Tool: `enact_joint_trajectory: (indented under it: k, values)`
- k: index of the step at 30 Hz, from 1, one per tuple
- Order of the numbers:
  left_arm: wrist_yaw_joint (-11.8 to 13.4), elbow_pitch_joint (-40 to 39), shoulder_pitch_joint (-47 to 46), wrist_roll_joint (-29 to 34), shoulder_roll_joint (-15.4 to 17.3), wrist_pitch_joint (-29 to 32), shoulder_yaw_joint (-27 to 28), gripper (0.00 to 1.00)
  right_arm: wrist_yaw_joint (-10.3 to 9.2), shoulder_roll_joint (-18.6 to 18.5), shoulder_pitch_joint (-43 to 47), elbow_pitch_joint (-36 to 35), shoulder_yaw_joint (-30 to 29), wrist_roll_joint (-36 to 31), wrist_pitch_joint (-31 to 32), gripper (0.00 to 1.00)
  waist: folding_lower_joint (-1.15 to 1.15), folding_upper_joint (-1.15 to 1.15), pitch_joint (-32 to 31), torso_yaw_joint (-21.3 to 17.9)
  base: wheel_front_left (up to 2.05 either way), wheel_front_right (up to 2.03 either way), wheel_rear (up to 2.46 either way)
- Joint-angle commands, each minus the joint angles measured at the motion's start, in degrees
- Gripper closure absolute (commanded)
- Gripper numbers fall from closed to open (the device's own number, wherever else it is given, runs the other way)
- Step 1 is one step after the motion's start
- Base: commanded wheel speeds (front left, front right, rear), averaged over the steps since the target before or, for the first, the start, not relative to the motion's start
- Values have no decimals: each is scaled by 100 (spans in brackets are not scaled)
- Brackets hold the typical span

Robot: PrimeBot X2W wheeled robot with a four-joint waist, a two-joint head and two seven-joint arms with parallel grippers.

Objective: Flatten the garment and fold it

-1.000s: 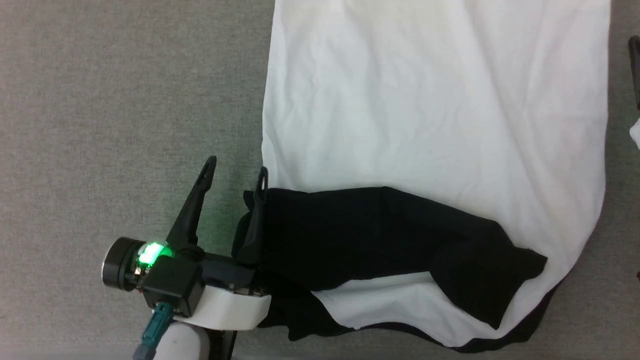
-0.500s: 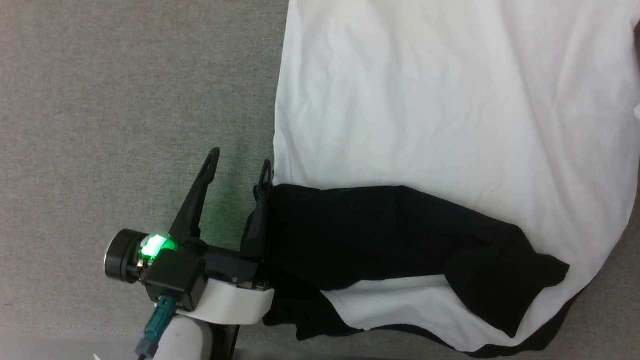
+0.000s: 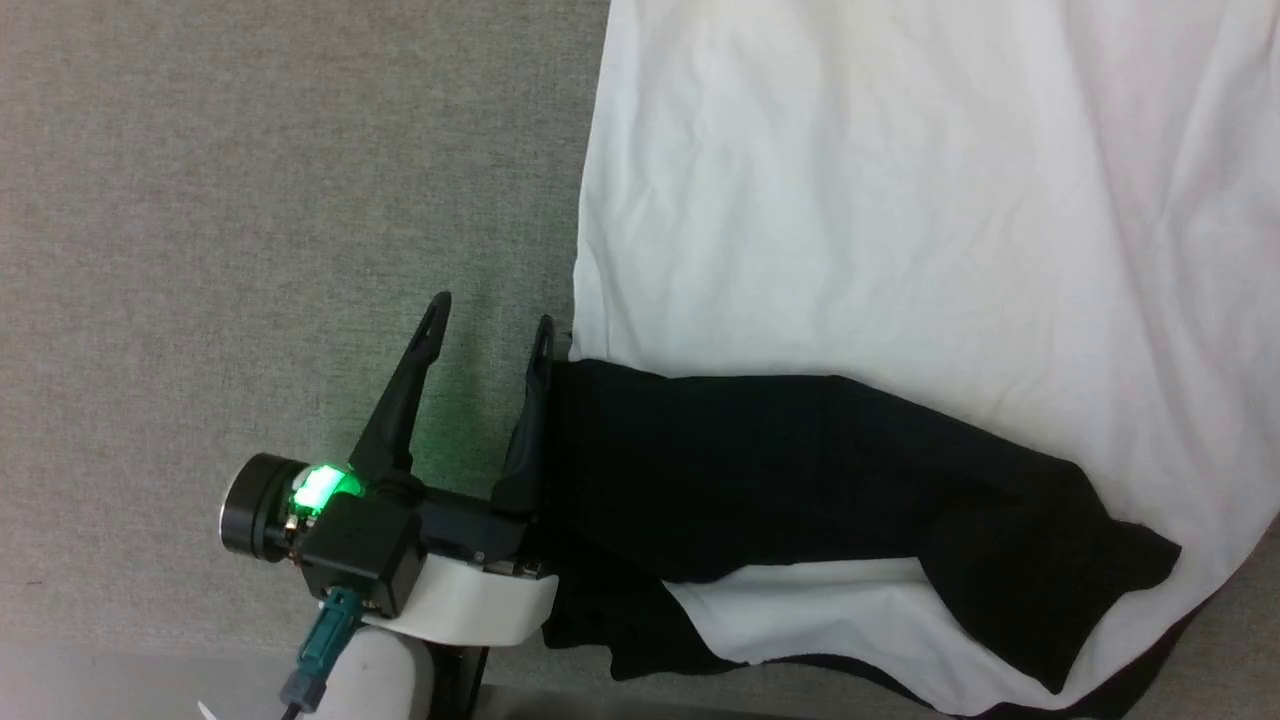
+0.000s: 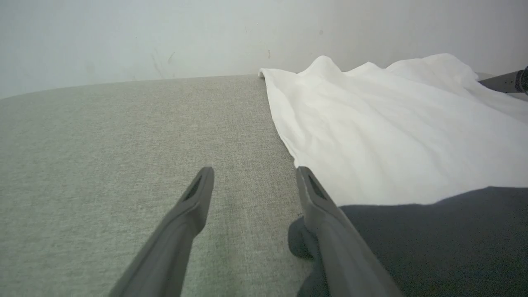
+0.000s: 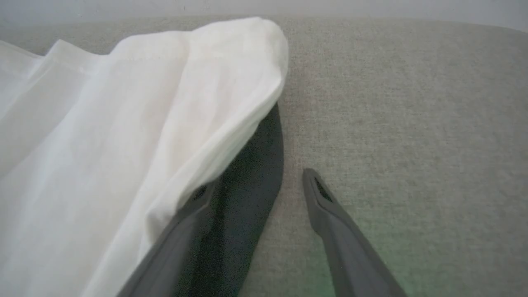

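- Head view: the garment (image 3: 900, 250) lies on a grey fabric surface (image 3: 250, 200), its white body panel (image 3: 950, 180) spread over the upper right and centre of the frame.
- Its black sleeve (image 3: 800, 470) lies folded across the panel, running from lower centre down to the lower right. A strip of white shows below it, and a black edge runs along the bottom of the frame.
- The left gripper (image 3: 488, 322) sits at lower left, fingers pointing up the frame and jaws spread wide with nothing between them. Its finger nearer the garment touches the left end of the black sleeve, and the other finger stands over bare surface. A green light (image 3: 318, 490) glows on the wrist.
- Left wrist view: the left gripper (image 4: 255, 175) rises from the bottom edge, jaws apart over bare grey fabric. The finger on the frame's right rests against the black sleeve (image 4: 433, 239) at lower right. The white body panel (image 4: 392, 132) stretches away at the upper right towards a pale wall (image 4: 123, 37).
- Right wrist view: the right gripper (image 5: 255, 183) has its jaws spread and pinches nothing. The white body panel (image 5: 103, 144) covers the left of the frame, and its rounded fold overlaps the finger on that side. A black edge (image 5: 255, 165) shows beneath the fold and reaches partly into the gap between the fingers. The other finger stands over bare grey surface at lower right.
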Motion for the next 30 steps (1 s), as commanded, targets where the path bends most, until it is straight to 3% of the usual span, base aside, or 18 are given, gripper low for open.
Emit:
enact_joint_trajectory:
  k: [1, 2, 16, 25, 30]
  values:
    - [31, 23, -116, -44, -17, -27, -6, 0, -5, 71, 23, 153, -47, -99, 166, 80, 0, 0, 2, 22, 0, 0, 0]
    - [33, 31, -115, -46, -19, -27, -7, 0, -5, 100, 17, 174, -104, -151, 226, 100, 0, 0, -9, 26, 0, 0, 0]
    - [37, 147, -74, -60, -41, -27, -11, 0, -5, 233, 143, -49, -326, -476, 450, 100, 0, 0, -346, -45, 0, 0, 0]
    - [74, 179, 144, -74, -32, -27, 85, 0, -5, 157, 456, -534, -410, -338, 517, 100, 0, 0, -900, -261, 0, 0, 0]
    - [85, 154, 243, -73, -22, -27, 135, 0, -5, 63, 749, -832, -752, -282, 667, 100, 0, 0, -1104, -411, 0, 0, 0]
